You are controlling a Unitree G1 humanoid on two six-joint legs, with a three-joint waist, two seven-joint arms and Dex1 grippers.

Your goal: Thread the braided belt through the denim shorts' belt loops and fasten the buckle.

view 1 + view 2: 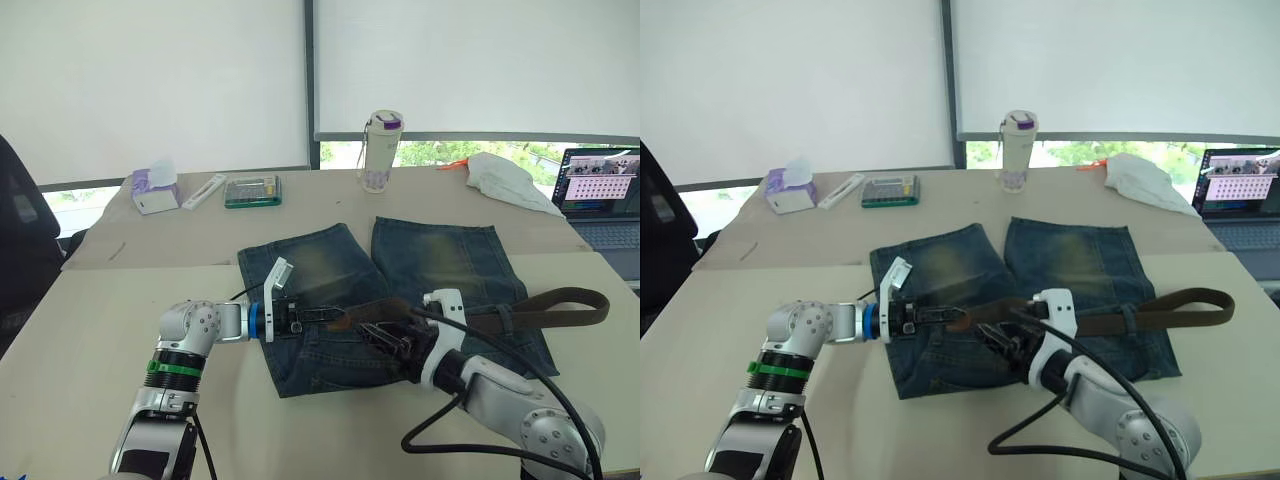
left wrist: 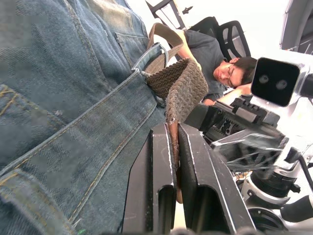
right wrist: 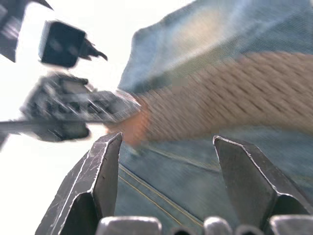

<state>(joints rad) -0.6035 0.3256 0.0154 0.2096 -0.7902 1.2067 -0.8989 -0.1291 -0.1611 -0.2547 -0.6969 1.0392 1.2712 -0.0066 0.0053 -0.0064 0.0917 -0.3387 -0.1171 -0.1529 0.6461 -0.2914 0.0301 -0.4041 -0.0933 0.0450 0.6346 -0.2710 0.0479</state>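
- A beige table stands before white window blinds, and the denim shorts lie flat on it, legs pointing away from the robot.
- The braided belt runs along the waistband; its far length curls off to the right past the shorts, and its tip is pulled leftward.
- The left gripper has its fingers closed narrow on the belt tip, just past a belt loop.
- The right gripper hovers beside the strap with fingers wide, holding nothing.
- Threading looks midway; the buckle cannot be made out.
- Next move likely calls for closing the right gripper on the strap while the left lets go of the tip.
- Containers: a lidded bottle, contents unclear; a tissue box with a tissue sticking out.
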